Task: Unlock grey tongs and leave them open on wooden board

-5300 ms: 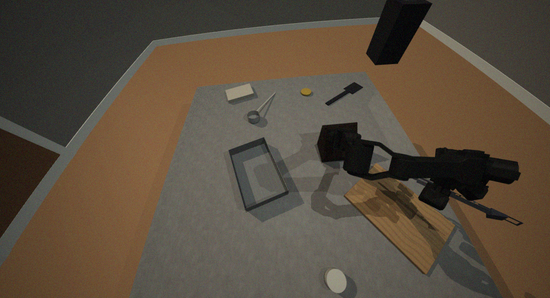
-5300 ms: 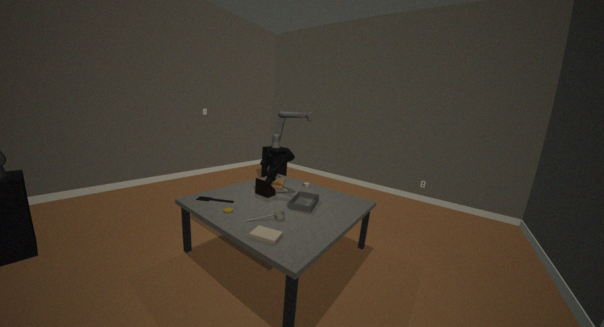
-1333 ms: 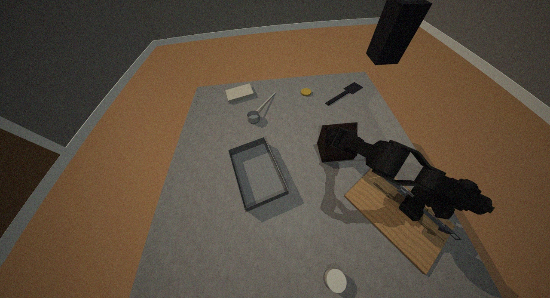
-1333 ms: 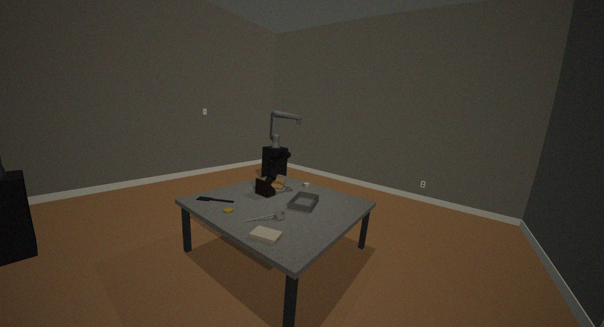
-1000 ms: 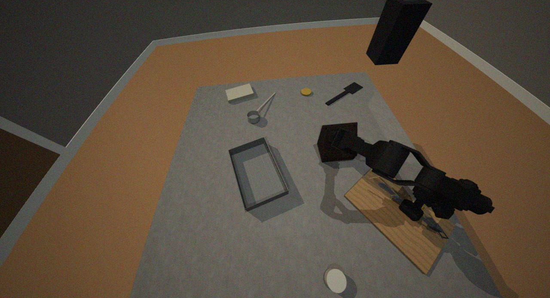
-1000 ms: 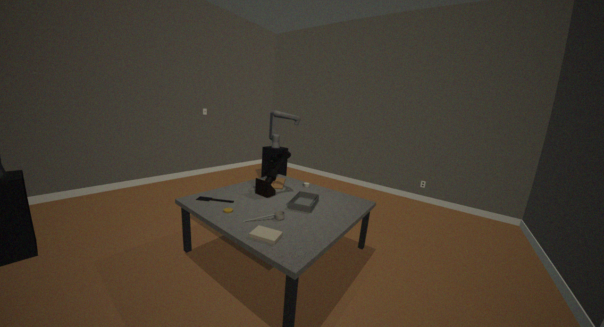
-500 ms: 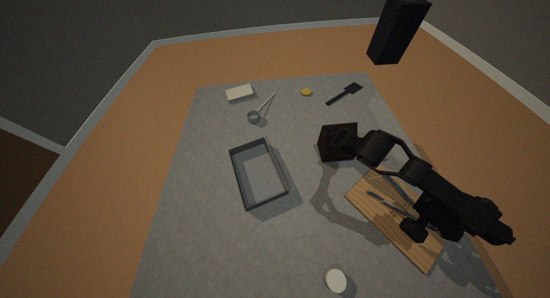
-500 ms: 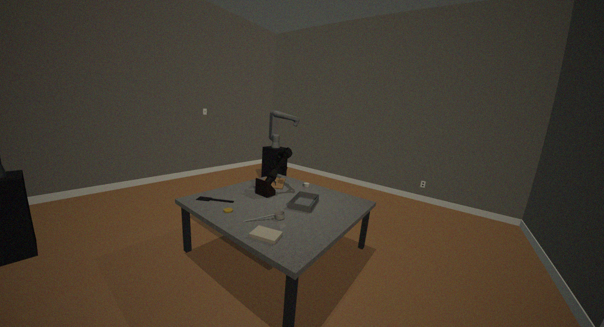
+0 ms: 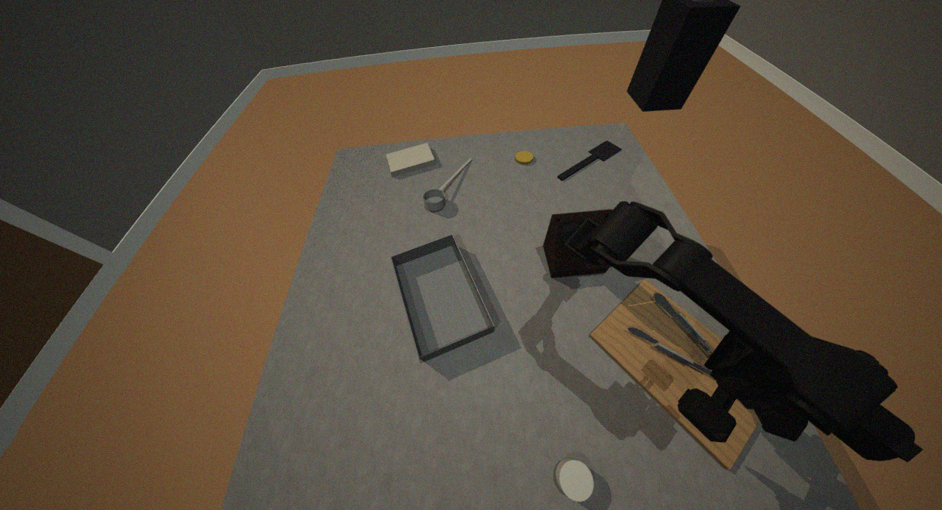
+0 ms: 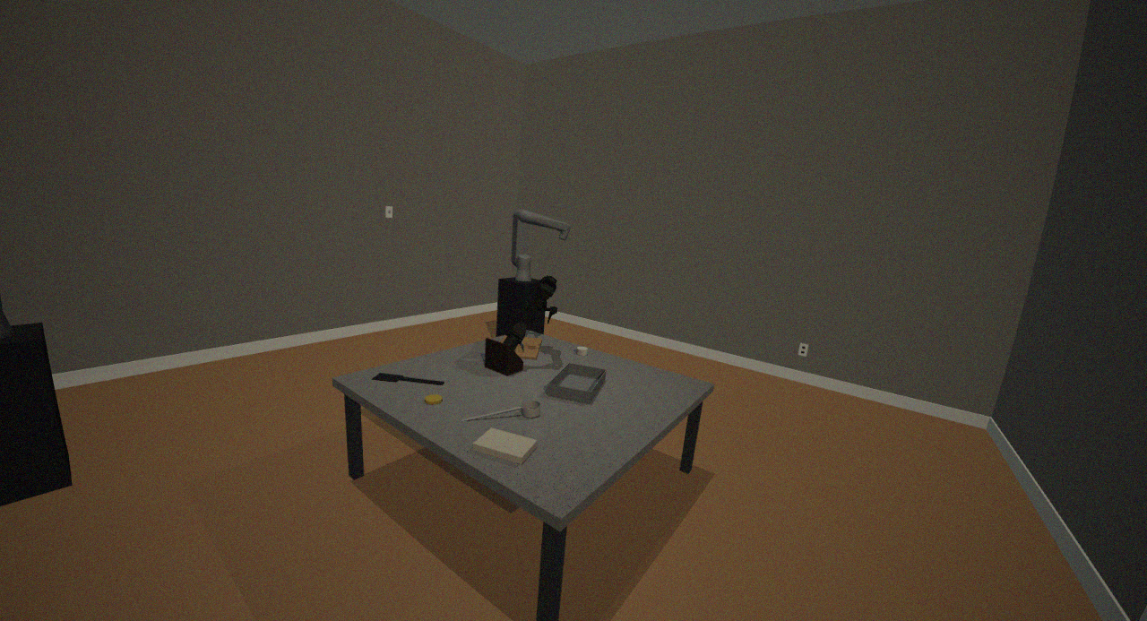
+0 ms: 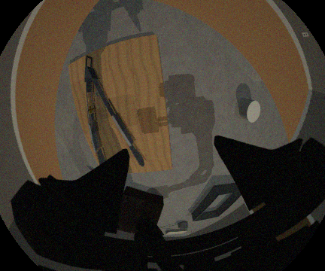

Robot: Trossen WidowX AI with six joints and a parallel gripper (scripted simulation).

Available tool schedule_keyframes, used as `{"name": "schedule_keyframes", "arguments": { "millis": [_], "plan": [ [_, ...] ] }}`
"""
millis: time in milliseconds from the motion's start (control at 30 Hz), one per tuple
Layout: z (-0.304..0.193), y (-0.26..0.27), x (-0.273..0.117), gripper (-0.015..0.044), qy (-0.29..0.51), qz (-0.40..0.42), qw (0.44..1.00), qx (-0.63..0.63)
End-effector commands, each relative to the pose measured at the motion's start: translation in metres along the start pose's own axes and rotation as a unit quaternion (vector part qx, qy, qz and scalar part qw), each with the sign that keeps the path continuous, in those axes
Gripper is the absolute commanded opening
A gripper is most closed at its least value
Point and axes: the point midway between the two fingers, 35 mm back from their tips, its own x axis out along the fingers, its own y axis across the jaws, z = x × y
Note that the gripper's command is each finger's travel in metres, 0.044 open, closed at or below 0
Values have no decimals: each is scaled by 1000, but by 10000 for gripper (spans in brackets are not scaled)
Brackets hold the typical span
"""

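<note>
the grey tongs [image 9: 681, 358] [image 11: 111, 112] are over the wooden board [image 9: 612, 333] [image 10: 532, 344] [image 11: 147, 68], their arms parted in a narrow v; in the wrist view the joined end is at upper left. whether they lie fully flat is hard to tell. the end effector [image 9: 717, 383] [image 10: 550, 313] [image 11: 171, 147] is spread wide with nothing pinched, and the arm [image 9: 757, 309] hides the joined end from above.

the board sits right of centre in the top view, on a speckled grey worktop [image 9: 342, 309] [image 10: 625, 441] [image 11: 208, 56] with dark legs. around it are an orange-brown floor [image 9: 197, 243] [image 10: 240, 425] [image 11: 38, 113], pale skirting and dim grey walls [image 10: 721, 176].

the dark base block [image 9: 559, 263] [image 10: 496, 360] [image 11: 144, 207] stands near the board, between it and the spatula [image 9: 604, 150] [image 10: 390, 377] at upper right of the top view. the roasting tin [image 9: 406, 306] [image 10: 567, 393] [image 11: 204, 215] is near the middle there, apart from the board. above it are a long-handled cup [image 9: 434, 201] [image 10: 530, 409] and a cream block [image 9: 410, 158] [image 10: 504, 444], with a yellow disc [image 9: 524, 157] [image 10: 434, 399] farther right. a white-topped round thing [image 9: 576, 480] [image 10: 582, 350] [image 11: 253, 111] is at the bottom. beyond the worktop, a black pedestal [image 9: 678, 52] fills the upper right.
</note>
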Motion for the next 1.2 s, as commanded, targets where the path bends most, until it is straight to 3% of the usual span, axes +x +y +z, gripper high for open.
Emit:
{"name": "schedule_keyframes", "arguments": {
  "millis": [0,167,1167],
  "plan": [
    [2,-2,-16,440,0,-2,1000,1],
    [1,-5,-39,440,5,-4,1000,-5],
    [1,-5,-39,440,5,-4,1000,-5]
  ]
}}
